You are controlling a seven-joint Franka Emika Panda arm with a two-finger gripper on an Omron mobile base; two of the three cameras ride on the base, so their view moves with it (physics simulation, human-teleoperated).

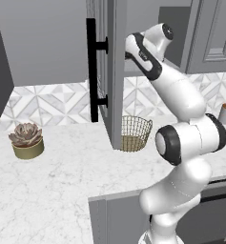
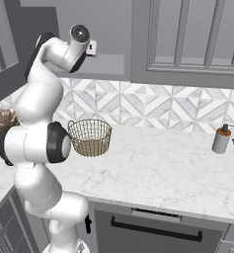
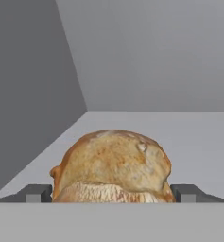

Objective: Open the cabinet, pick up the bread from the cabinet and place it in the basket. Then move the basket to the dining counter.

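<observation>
The grey cabinet's door (image 1: 109, 71) stands open, edge-on, with its black bar handle (image 1: 92, 71) facing left. My arm reaches up into the cabinet (image 2: 108, 62). Inside, a round golden-brown bread (image 3: 113, 163) lies on the grey shelf (image 3: 189, 137). My gripper (image 3: 111, 193) is open, with one dark fingertip (image 3: 35, 193) on each side of the bread and close beside it. The pale gold wire basket (image 1: 135, 133) (image 2: 90, 137) sits on the marble worktop below the cabinet, holding nothing. The dining counter is out of view.
A tan pot with a succulent (image 1: 26, 140) stands at the worktop's left. A soap dispenser (image 2: 221, 139) stands far right by the tiled backsplash. A closed glass-paned cabinet (image 2: 187, 39) hangs to the right. The cabinet's left inner wall (image 3: 28, 94) is near the bread.
</observation>
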